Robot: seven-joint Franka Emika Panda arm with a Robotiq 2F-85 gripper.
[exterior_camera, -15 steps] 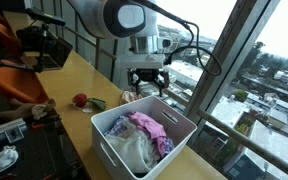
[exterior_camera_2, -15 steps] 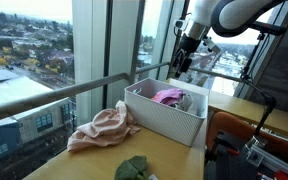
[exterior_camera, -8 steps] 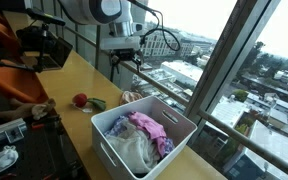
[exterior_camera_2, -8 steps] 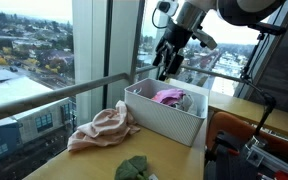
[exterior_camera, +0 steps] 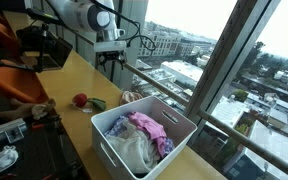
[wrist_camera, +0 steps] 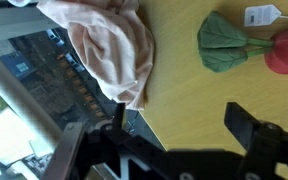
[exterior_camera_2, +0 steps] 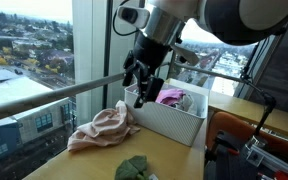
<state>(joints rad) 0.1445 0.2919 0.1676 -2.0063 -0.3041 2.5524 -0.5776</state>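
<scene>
Tabletop [wrist_camera: 209, 110] with pink cloth [wrist_camera: 109, 50] by windows [exterior_camera_2: 29, 50]

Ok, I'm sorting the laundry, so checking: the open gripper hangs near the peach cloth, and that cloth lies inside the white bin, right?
Not quite. The gripper is open and hangs near the peach cloth, but that cloth lies on the table beside the white bin, outside its wall, not inside it. The exterior view shows this, and the wrist view shows the cloth on the tabletop.
</scene>
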